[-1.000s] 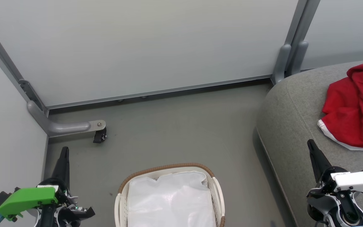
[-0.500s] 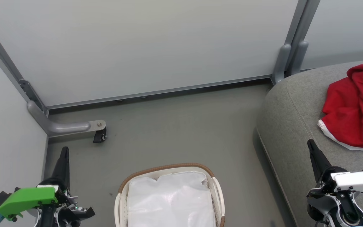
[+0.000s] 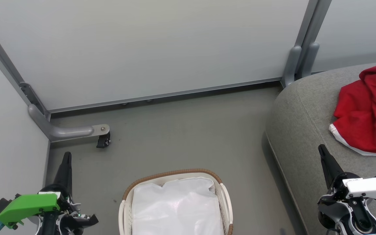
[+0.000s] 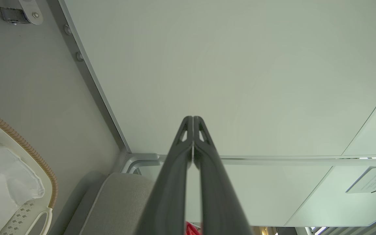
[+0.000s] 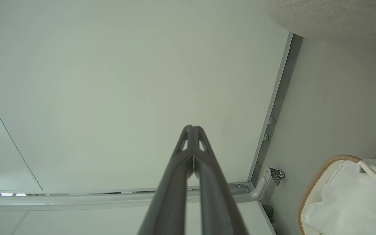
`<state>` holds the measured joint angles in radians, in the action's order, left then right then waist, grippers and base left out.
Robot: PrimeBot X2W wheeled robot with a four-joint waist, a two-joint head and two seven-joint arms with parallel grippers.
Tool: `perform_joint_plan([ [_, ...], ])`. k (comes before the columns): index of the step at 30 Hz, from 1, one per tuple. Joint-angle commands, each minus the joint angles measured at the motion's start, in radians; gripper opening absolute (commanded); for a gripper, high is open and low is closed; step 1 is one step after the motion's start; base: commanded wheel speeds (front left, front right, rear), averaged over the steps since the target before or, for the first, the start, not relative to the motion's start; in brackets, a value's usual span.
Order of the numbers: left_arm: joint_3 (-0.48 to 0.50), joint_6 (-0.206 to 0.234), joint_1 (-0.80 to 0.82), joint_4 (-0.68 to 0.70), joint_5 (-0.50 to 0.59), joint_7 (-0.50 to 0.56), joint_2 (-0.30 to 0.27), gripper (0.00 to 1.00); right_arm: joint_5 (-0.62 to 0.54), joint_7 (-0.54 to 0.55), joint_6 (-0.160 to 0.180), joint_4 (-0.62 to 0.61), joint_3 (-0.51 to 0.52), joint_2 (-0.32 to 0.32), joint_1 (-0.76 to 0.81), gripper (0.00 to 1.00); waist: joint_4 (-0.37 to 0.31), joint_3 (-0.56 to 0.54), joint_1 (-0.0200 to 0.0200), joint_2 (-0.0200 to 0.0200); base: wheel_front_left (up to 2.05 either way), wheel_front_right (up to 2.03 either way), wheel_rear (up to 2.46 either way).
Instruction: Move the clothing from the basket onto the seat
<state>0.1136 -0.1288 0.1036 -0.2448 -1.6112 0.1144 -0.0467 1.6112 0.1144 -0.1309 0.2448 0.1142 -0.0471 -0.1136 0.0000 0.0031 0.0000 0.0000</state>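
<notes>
- the clothing is a crumpled bright red heap with a white edge along its near side. it lies on top of the seat at the right of the head view and runs off that view's right edge.
- the seat is grey, with a rounded corner toward the pale wall panel and a stitched seam along its edge. it stands on the floor, right of the basket and apart from it.
- the basket sits on the floor at the bottom middle of the head view, cut by the lower edge. its brown woven rim curves round the far end, and a white liner lies inside it.
- the left gripper is at the lower left, left of the basket and apart from it. its two dark fingers are pressed together, and the left wrist view shows the tips touching.
- the right gripper is at the lower right, in front of the near part of the seat, below the clothing and apart from it. its fingers are also pressed together, tips meeting in the right wrist view.
- a grey bracket with a small black caster rests on the floor near the left corner of the wall.
</notes>
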Motion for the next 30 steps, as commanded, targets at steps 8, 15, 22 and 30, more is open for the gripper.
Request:
perform_joint_plan([
  [8, 0.002, -0.005, 0.010, 0.001, -0.004, 0.003, -0.007, 0.00, 0.003, 0.003, 0.000, -0.003, 0.001, -0.006, 0.011, 0.00, 0.000, 0.000, 0.0000, 0.0000, 0.00, 0.00, 0.00],
  [15, 0.002, -0.005, 0.010, 0.001, -0.004, 0.003, -0.007, 0.00, 0.003, 0.003, 0.000, -0.003, 0.001, -0.006, 0.011, 0.00, 0.000, 0.000, 0.0000, 0.0000, 0.00, 0.00, 0.00],
  [22, 0.002, -0.005, 0.010, 0.001, -0.004, 0.003, -0.007, 0.00, 0.003, 0.003, 0.000, -0.003, 0.001, -0.006, 0.011, 0.00, 0.000, 0.000, 0.0000, 0.0000, 0.00, 0.00, 0.00],
  [30, 0.002, -0.005, 0.010, 0.001, -0.004, 0.003, -0.007, 0.00, 0.003, 0.003, 0.000, -0.003, 0.001, -0.006, 0.011, 0.00, 0.000, 0.000, 0.0000, 0.0000, 0.00, 0.00, 0.00],
])
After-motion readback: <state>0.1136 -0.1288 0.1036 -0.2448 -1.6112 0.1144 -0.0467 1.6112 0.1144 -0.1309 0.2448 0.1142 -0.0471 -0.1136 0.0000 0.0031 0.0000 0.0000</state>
